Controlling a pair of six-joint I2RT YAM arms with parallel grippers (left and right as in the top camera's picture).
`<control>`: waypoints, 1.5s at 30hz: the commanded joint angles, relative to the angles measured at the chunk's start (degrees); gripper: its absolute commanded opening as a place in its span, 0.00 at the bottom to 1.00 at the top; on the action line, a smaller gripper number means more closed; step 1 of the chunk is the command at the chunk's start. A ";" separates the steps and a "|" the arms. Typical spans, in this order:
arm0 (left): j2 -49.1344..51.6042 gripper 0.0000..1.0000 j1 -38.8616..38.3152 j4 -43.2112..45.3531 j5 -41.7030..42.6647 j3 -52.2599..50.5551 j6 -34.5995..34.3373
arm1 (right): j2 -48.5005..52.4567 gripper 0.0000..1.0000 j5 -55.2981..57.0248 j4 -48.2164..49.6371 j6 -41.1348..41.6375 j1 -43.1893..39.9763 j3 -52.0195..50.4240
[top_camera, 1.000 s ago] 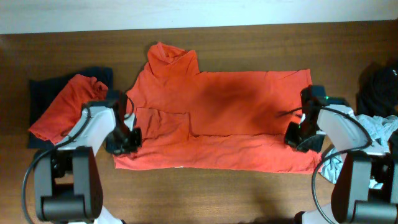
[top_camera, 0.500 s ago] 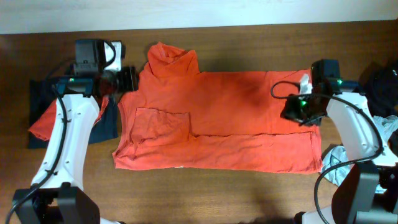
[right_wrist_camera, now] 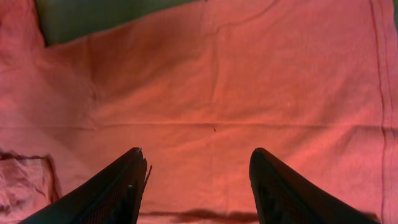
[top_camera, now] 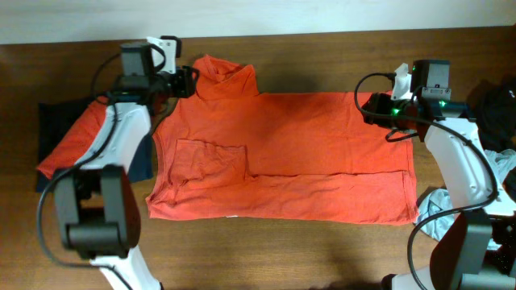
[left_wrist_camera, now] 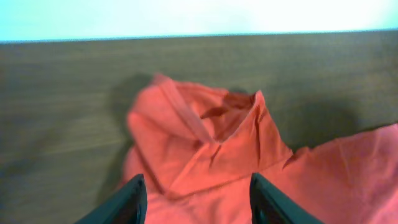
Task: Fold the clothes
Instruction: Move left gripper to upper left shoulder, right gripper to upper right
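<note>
A red-orange T-shirt (top_camera: 306,137) lies spread across the table, its near strip folded up along a crease. A bunched flap of it (left_wrist_camera: 202,127) sticks out at the far left corner. My left gripper (top_camera: 190,81) hovers open just over that flap, with nothing between its fingers (left_wrist_camera: 132,200). Above the shirt's far right corner my right gripper (top_camera: 369,108) is open too. Its wrist view shows flat red cloth (right_wrist_camera: 217,93) between empty fingers (right_wrist_camera: 121,190).
A folded red-orange garment (top_camera: 81,133) rests on a navy one (top_camera: 137,161) at the left edge. A black garment (top_camera: 493,109) and a grey-white one (top_camera: 484,169) lie at the right edge. The table's far edge (left_wrist_camera: 199,34) runs just behind the shirt.
Both grippers have let go of the shirt's near part, opened, and swung away to its far corners. The shirt lies flat as before.
</note>
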 commanded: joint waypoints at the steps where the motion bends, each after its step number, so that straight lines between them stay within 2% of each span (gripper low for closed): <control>1: 4.50 0.57 -2.45 4.28 2.19 0.31 -1.29 | 1.40 0.57 -0.70 0.15 1.38 0.20 0.96; 5: 7.15 0.57 -4.15 11.34 -1.81 0.31 -2.56 | 2.32 0.57 -0.68 -0.55 1.36 0.20 0.94; 8: 7.56 0.56 -4.44 12.35 -5.66 0.31 -2.47 | 2.32 0.57 -0.50 -1.42 1.36 0.22 0.94; 15: 7.54 0.56 -3.50 13.38 -9.64 0.31 7.21 | 2.32 0.56 -0.48 -2.43 1.36 0.22 0.94; 27: 11.13 0.55 -1.77 17.49 -9.84 0.33 7.69 | 2.32 0.55 -0.48 -3.32 1.36 0.22 0.92; 34: 13.51 0.51 -1.84 20.63 -9.84 0.33 7.69 | 2.32 0.55 -0.46 -4.98 1.36 0.22 0.92; 39: 15.10 0.51 -1.88 22.25 -9.18 0.37 7.65 | 2.32 0.49 -0.48 -5.03 1.36 0.22 0.92; 45: 16.68 0.51 -2.34 23.71 -7.28 0.42 7.23 | 2.32 0.49 -0.46 -5.44 1.36 0.22 0.92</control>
